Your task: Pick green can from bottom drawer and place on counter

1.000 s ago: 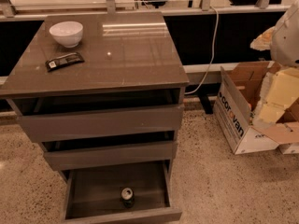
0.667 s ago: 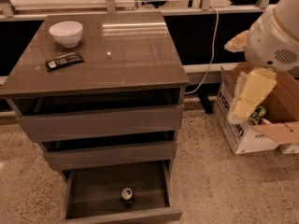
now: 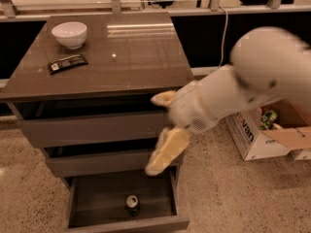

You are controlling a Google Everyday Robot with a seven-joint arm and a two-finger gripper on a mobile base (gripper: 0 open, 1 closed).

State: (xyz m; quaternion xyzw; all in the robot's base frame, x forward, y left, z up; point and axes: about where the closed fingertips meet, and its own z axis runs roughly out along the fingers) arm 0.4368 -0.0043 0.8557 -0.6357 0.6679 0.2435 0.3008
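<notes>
The green can is seen standing upright in the bottom drawer, near the middle of its front edge, with its silver top turned to the camera. The drawer is pulled fully out over the speckled floor, and nothing else is seen lying in it.

The gripper is held in front of the cabinet, level with the two upper drawers and above the right part of the open drawer, well apart from the can. Its yellowish jaws are spread wide, one pointing left by the desk's edge and one pointing down, and nothing is grasped between them. The white arm reaches in from the right.

On the glossy brown desk, a white bowl is placed at the back left corner, and a dark wrapped snack bar lies near it, towards the front. The two upper drawers are left slightly ajar.

To the right of the cabinet, an open cardboard box is set on the floor, partly hidden by the arm.
</notes>
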